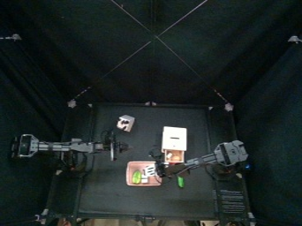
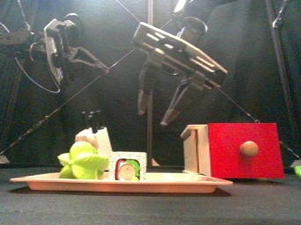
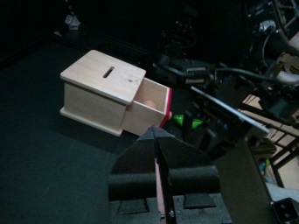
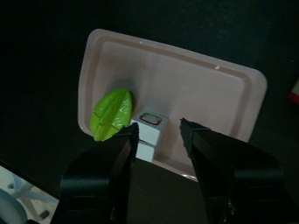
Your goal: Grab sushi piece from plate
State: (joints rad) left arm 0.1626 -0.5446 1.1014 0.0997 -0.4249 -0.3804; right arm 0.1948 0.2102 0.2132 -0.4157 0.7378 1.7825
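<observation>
The black table (image 1: 94, 196) fills the middle of the curtained pen, with the left arm (image 1: 48, 146) lying out over its left edge and the right arm (image 1: 222, 156) reaching in from the right toward the front centre. The left gripper (image 3: 159, 149) has its jaws pressed together and carries nothing; it points at the wooden box (image 3: 105, 87), well apart from it. That box has a slot in its top and a red drawer front with a round knob (image 2: 248, 148), and from table height it stands to the right of the plate. In the top view, a small pale block (image 1: 125, 121) sits farther back and to the left. The plate (image 4: 198, 79), a flat pink square tray with a raised rim, rests near the table's front edge. The right gripper (image 4: 170, 129) hangs above it with its jaws standing wide apart, gripping nothing; from the front its two fingers (image 2: 172, 110) are clearly above the food. The star fruit (image 4: 114, 115), a lime-green lump, lies on the plate near one edge, outside the open jaws and just beside one of them. Touching it is the sushi piece, a small white roll (image 4: 149, 121) with a dark wrap, which sits closest to the gap between the jaws.
</observation>
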